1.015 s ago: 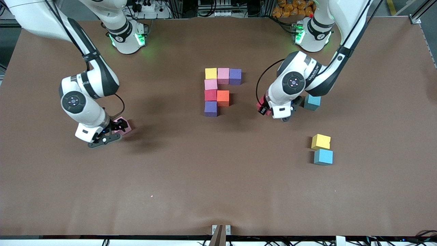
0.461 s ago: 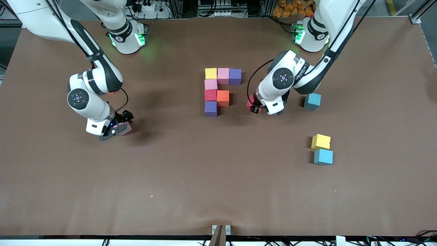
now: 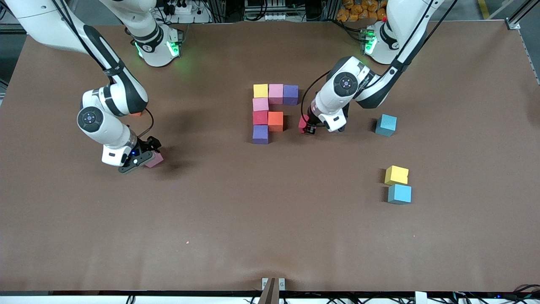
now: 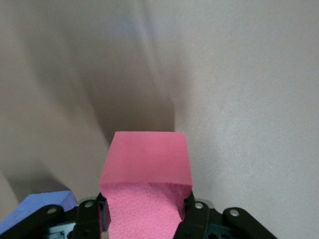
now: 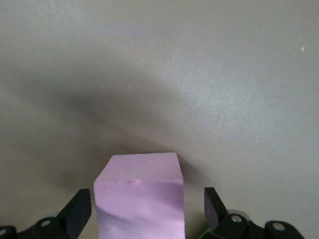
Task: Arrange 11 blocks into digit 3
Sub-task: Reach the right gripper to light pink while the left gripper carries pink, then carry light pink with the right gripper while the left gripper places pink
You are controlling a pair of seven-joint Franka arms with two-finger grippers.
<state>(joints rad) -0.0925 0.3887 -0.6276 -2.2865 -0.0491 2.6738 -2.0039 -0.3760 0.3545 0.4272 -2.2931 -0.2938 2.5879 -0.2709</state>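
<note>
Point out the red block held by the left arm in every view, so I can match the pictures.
Front view: red block in the left gripper, beside the orange block.
Left wrist view: red block clamped between the fingers.
Right wrist view: not in it.
Shared landmark: the purple block of the figure, seen at a corner.

Your left arm bends down low from its base, and its left gripper [image 3: 305,126] is squeezed tight on a red block [image 4: 145,189] near the middle of the table. Your right arm bends down at its own end. The right gripper [image 3: 141,157] has fingers [image 5: 77,211] spread wide around a pink block [image 5: 139,199].
</note>
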